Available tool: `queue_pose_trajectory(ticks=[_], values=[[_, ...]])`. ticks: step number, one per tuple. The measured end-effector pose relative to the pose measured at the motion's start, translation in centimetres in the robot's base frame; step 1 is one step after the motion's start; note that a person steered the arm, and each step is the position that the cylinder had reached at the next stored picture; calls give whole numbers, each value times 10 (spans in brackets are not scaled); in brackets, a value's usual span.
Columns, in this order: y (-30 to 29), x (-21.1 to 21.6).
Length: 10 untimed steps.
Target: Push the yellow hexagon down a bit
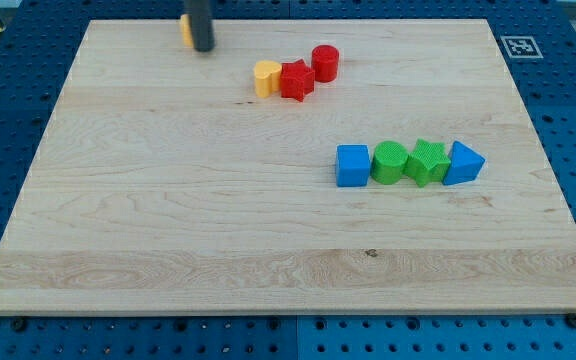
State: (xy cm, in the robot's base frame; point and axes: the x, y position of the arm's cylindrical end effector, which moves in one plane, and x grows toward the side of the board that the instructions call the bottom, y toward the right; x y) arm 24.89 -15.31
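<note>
My tip (204, 48) sat beside the yellow hexagon (184, 30), at its 4 o'clock, near the bench's (168, 220) 12 o'clock edge. The end effector was a bare rod, grasping nothing. I judged it should circle above the block, then push toward 6 o'clock briefly.

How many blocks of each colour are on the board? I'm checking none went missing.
Yellow: 2, the yellow hexagon partly hidden behind my tip, and the yellow heart
Red: 2, the red star and red cylinder
Blue: 2, the blue cube and blue triangle
Green: 2, the green cylinder and green star
Total: 8
</note>
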Motion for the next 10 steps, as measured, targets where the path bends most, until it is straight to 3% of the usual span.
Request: queue_pose_trajectory(ticks=[1, 2, 3, 4, 5, 7, 9, 10], values=[[-65, -1], [-79, -31], [-50, -57], [-9, -56], [18, -43], [10, 31], [3, -40], [25, -57]])
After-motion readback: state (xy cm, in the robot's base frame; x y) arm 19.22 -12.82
